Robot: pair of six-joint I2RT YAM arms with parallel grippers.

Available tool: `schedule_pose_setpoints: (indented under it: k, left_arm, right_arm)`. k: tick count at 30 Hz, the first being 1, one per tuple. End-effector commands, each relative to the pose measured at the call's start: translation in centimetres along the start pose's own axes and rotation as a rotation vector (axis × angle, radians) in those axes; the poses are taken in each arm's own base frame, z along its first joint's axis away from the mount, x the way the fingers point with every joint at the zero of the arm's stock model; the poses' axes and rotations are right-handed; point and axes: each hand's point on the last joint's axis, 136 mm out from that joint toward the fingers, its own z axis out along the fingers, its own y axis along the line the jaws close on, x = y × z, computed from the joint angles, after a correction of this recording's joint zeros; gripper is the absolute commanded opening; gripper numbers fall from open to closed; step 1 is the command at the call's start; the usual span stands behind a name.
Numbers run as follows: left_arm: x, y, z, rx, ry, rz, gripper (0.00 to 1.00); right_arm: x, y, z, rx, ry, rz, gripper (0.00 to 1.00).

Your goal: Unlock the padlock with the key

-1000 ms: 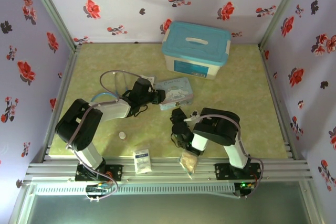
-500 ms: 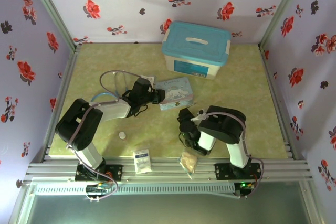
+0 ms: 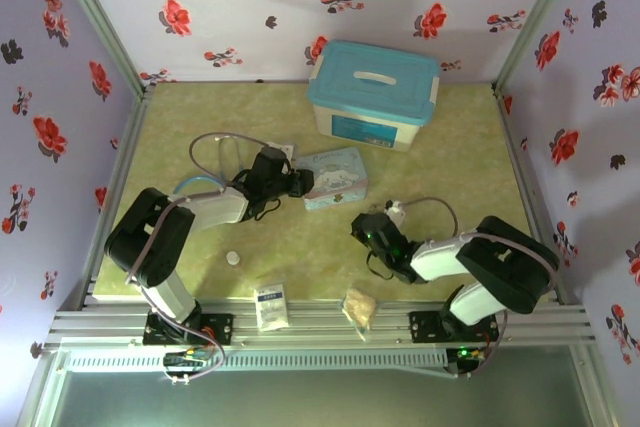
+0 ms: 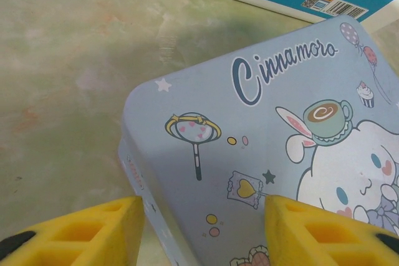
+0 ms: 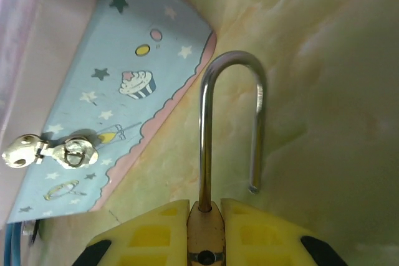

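Our right gripper [image 5: 206, 211] is pinched narrow on the brass body of the padlock [image 5: 203, 154], over the tabletop [image 5: 330, 91] and near the blue tin [image 4: 249, 147]. The shackle's short leg hangs free of the body. Our left gripper [image 4: 204, 213] stands half open astride the tin's corner; we cannot tell whether it touches.

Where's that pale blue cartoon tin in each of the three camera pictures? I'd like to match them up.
Top external: tin mid-table, just nearer the arms than the teal-lidded box.
Left wrist: tin at centre and right, lid facing the camera.
Right wrist: tin at upper left, its latch showing.
Shared landmark: the green marbled tabletop under it.
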Motion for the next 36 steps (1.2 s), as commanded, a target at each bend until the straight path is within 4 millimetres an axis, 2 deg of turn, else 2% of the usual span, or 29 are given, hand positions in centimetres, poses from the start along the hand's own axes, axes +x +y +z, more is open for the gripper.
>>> schedule_pose_setpoints:
  k: [1, 4, 8, 14, 23, 25, 26, 36]
  left_arm:
    - [4.6, 4.7, -0.1, -0.173, 0.166, 0.017, 0.52]
    - [4.6, 4.6, -0.2, -0.17, 0.163, 0.015, 0.52]
    - [4.7, 4.7, -0.4, -0.171, 0.163, 0.011, 0.52]
    - [4.6, 4.5, -0.5, -0.163, 0.165, 0.005, 0.55]
    - [3.1, 3.7, -1.2, -0.15, 0.146, 0.016, 0.63]
    - [2.7, 3.5, -1.3, -0.148, 0.142, 0.021, 0.63]
    - [2.6, 3.4, -1.3, -0.148, 0.142, 0.022, 0.64]
    - [2.2, 3.2, -1.6, -0.145, 0.137, 0.019, 0.64]
  right_arm:
    - [3.5, -4.8, -0.5, 0.149, 0.322, -0.092, 0.0]
    - [3.8, -5.6, -1.1, 0.19, 0.403, -0.133, 0.0]
    - [3.0, -5.8, -1.6, 0.213, 0.428, -0.152, 0.0]
    - [2.1, -7.6, -2.5, 0.303, 0.54, -0.191, 0.01]
    - [-0.4, -9.1, -4.0, 0.399, 0.565, -0.245, 0.21]
    - [-1.1, -9.4, -4.4, 0.431, 0.557, -0.274, 0.34]
    - [-1.3, -9.4, -4.5, 0.442, 0.555, -0.287, 0.36]
    - [-2.9, -9.2, -4.6, 0.492, 0.553, -0.378, 0.36]
